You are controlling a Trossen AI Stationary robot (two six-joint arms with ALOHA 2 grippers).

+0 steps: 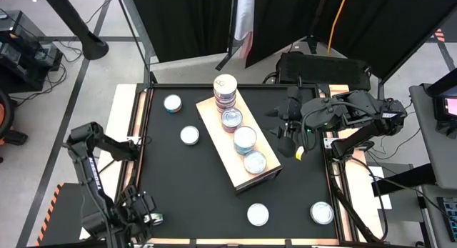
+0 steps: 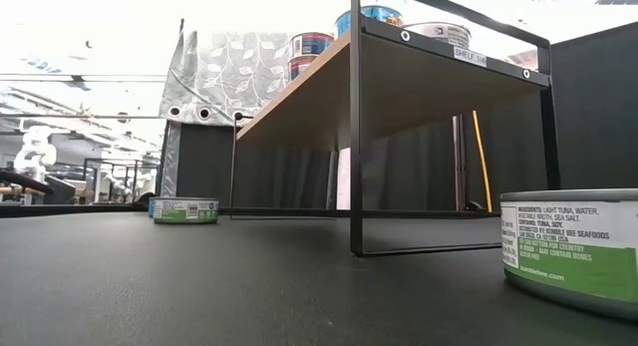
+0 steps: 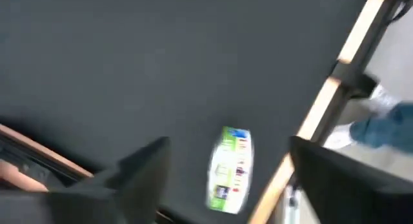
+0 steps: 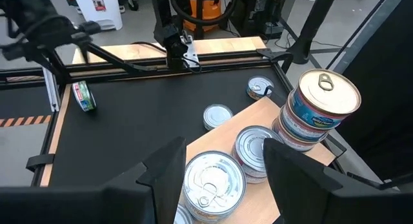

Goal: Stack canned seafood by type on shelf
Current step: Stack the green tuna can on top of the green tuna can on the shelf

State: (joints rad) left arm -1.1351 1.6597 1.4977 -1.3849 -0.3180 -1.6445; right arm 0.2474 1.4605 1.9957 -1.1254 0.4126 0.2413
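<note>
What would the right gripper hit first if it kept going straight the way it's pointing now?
Likely the nearest silver-topped tin on the shelf, which sits right between and ahead of the right gripper, whose jaws stand open. How far the tin lies below the fingers is unclear.

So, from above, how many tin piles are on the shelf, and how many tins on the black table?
Piles or single tins on the shelf: 4
Tins flat on the table: 4
Tin on its edge: 1
Total: 9
</note>
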